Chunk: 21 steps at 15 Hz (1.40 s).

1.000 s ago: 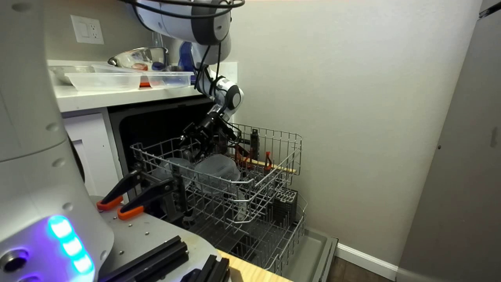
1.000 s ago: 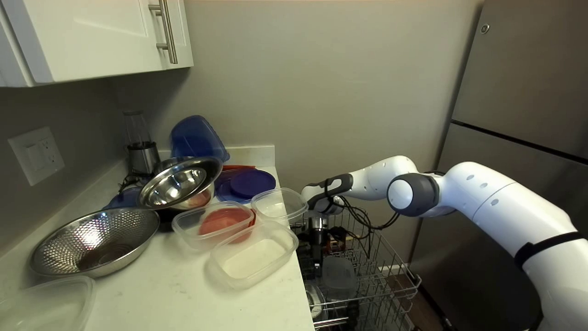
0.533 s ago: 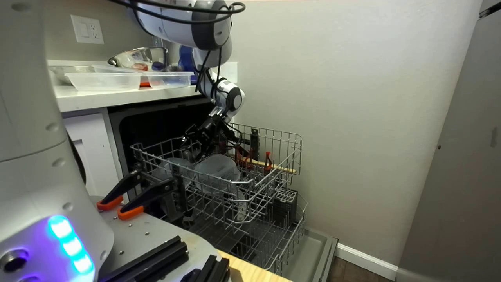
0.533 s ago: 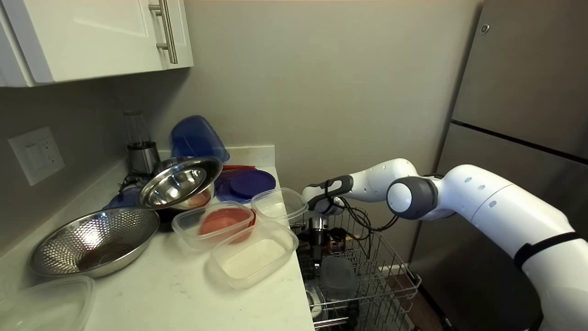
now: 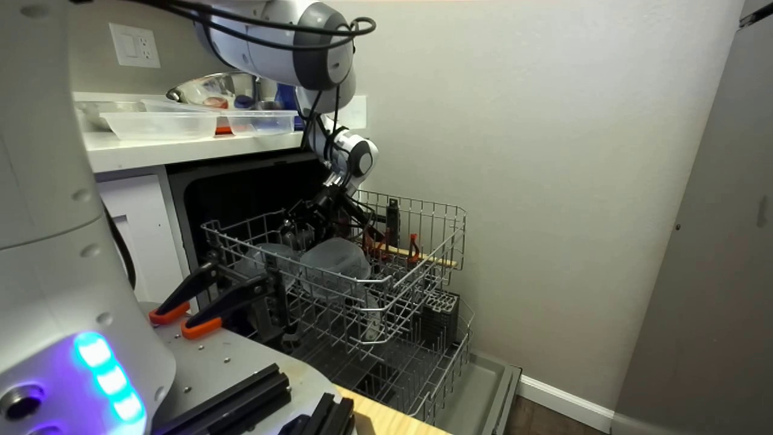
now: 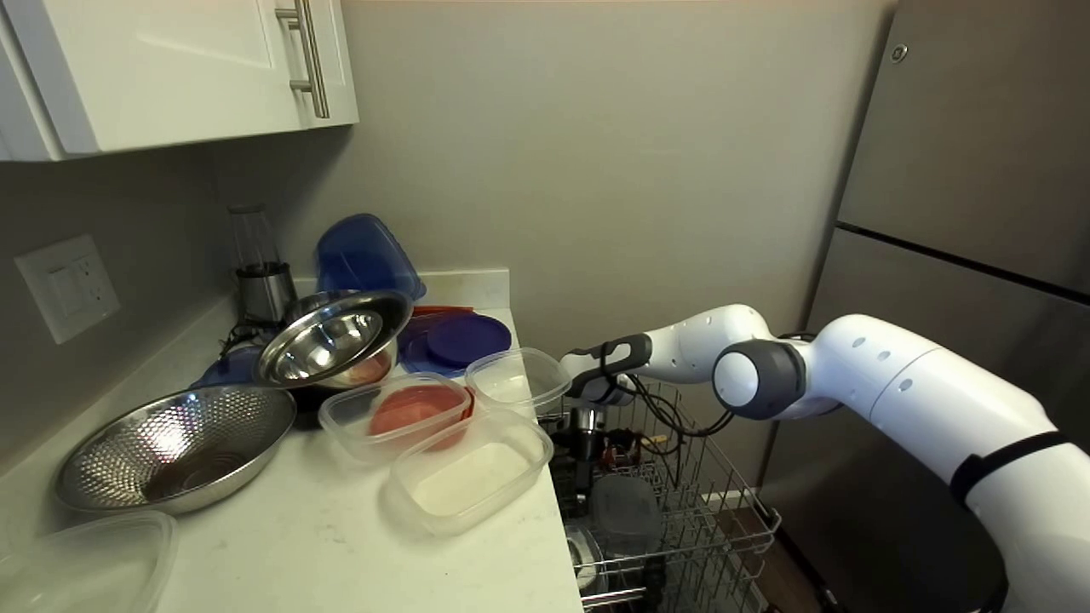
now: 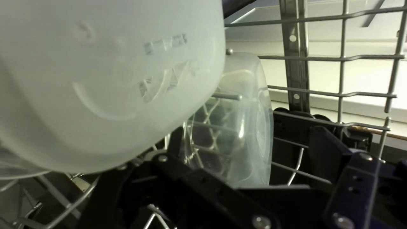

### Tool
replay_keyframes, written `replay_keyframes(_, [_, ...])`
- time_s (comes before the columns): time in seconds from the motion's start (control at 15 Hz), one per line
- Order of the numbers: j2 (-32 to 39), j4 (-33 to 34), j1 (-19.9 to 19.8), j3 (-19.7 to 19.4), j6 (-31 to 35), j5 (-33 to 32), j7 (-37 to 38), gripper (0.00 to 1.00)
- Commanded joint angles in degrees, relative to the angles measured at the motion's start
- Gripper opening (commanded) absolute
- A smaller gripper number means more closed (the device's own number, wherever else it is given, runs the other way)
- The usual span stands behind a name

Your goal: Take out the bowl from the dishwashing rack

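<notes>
In the wrist view the bowl (image 7: 246,133), pale and see-through, stands on edge among the wires of the dishwashing rack (image 7: 321,92). My gripper (image 7: 222,159) comes up from the bottom of that view with its jaws spread wide, one finger (image 7: 327,143) right of the bowl and the other to its left. The bowl's lower end is hidden behind the gripper; whether a finger touches it I cannot tell. In an exterior view the gripper (image 5: 307,222) reaches down inside the pulled-out upper basket, and clear, pale shapes beneath it are hard to tell apart.
A larger frosted dish (image 7: 127,89) fills the wrist view's upper left, close to the left finger. Red items (image 5: 377,244) and a wooden stick (image 5: 438,261) lie toward the basket's wall side. Above, the counter (image 6: 341,545) carries plastic boxes, a colander (image 6: 183,443) and metal bowls.
The arm has lowered a little, bringing the gripper deeper into the rack and slightly toward the counter. The jaws stay spread, and the dishes have not visibly moved.
</notes>
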Motion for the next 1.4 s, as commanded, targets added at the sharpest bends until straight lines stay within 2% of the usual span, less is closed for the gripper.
replay_keyframes(0.0, [0.6,1.3,1.9,-1.3,2.1,-0.9,2.8,1.0])
replay_keyframes(0.4, [1.0,2.4,4.5,-4.1,0.8,-1.8,3.0,1.0])
replay_keyframes(0.87, [0.7,2.0,7.4,-7.8,2.7,-1.9,3.8,1.0])
replay_keyframes(1.33, [1.3,2.2,8.9,-9.6,2.5,-1.0,3.8,1.0])
